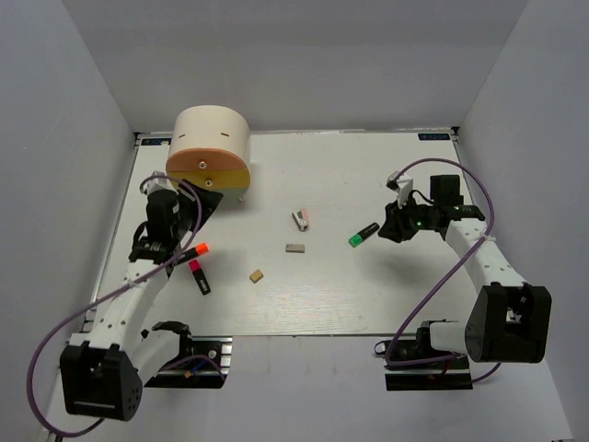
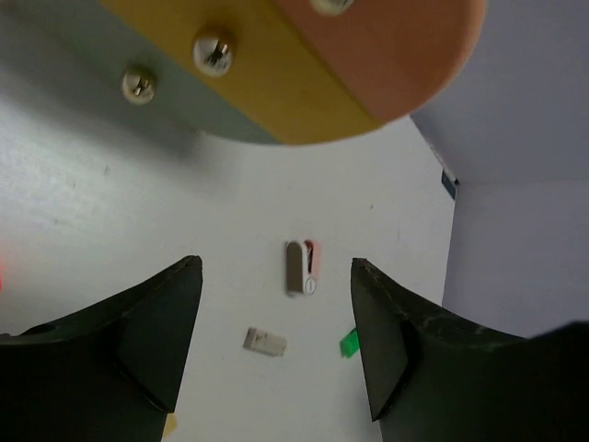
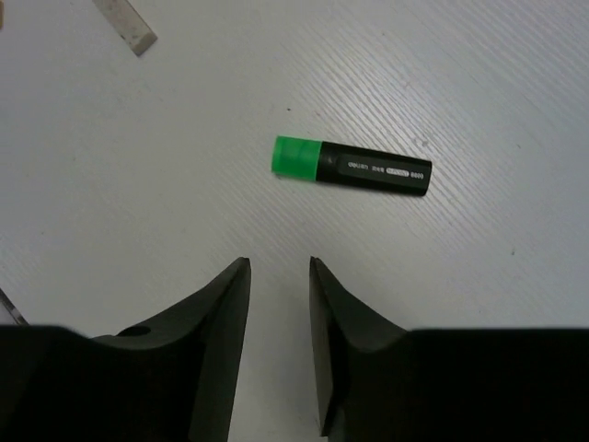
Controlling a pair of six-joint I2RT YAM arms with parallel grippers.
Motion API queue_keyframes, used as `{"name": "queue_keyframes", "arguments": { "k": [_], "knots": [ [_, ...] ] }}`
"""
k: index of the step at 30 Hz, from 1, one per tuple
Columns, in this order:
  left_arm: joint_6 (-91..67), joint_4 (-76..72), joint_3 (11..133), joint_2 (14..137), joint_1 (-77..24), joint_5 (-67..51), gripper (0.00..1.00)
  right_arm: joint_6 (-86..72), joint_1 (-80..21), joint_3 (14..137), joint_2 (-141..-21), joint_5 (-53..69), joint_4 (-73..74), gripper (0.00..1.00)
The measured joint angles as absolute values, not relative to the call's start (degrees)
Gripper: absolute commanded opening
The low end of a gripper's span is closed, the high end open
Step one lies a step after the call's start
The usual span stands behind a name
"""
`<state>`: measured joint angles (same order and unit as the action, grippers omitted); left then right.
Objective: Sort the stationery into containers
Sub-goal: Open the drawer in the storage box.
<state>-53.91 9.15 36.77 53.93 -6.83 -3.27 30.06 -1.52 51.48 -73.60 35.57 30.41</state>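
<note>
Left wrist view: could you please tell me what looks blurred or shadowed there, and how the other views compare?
Left wrist view: the near drawer fronts are soft and their knobs glint, with a grey shadow on the table beneath; right wrist view: the green-capped marker is sharp, the fingers nearly black; top view: even light, faint shadows.

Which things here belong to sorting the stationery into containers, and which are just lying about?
Job: drawer cabinet, orange-capped marker, pink-capped marker, green-capped marker, tan block, grey block, white-pink clip.

Not the job: purple cables, table, walls. No stray loose items visible.
</note>
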Motion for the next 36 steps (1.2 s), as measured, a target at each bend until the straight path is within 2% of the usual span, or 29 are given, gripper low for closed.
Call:
{"name": "queue_keyframes", "arguments": {
  "k": [2,3,4,5,6,7,11,13,23,36],
  "knots": [
    [-53.39,7.86,41.19,58.72,-5.85,-3.18,0.75,30.13,-1.52,51.22,-73.60,37.43,29.52,0.38],
    [-53.04,7.07,42.65,60.42,-5.37,-3.27,0.75,30.20,-1.52,51.18,-73.60,38.26,29.32,0.33],
    [-52.82,6.13,44.18,62.15,-4.86,-3.42,0.72,30.24,-1.52,51.16,-73.69,39.33,28.97,0.25],
    [-52.49,4.78,45.65,63.99,-4.14,-3.62,0.69,30.20,-1.52,51.16,-73.89,40.36,28.47,0.10],
    [-52.36,3.75,46.46,65.30,-3.57,-3.84,0.67,30.50,-1.54,51.16,-74.13,41.19,28.03,0.06],
    [-52.18,2.87,47.03,66.39,-2.94,-3.97,0.60,30.44,-1.52,51.16,-74.54,42.22,27.77,0.04],
    [-51.92,-0.16,47.29,69.56,-0.21,-5.78,0.47,30.85,-1.52,51.16,-76.58,45.58,27.20,0.02],
    [-52.10,-1.61,47.27,70.63,0.95,-6.92,0.46,31.33,-1.52,51.09,-76.95,46.72,27.09,0.02],
    [-54.24,-13.39,45.34,73.60,4.78,-13.80,0.46,33.54,-1.52,49.69,-76.79,49.19,25.23,0.13],
    [-56.07,-19.81,45.34,78.50,5.52,-17.80,0.47,33.82,-1.52,49.71,-77.78,49.65,25.06,0.14]
  ]
}}
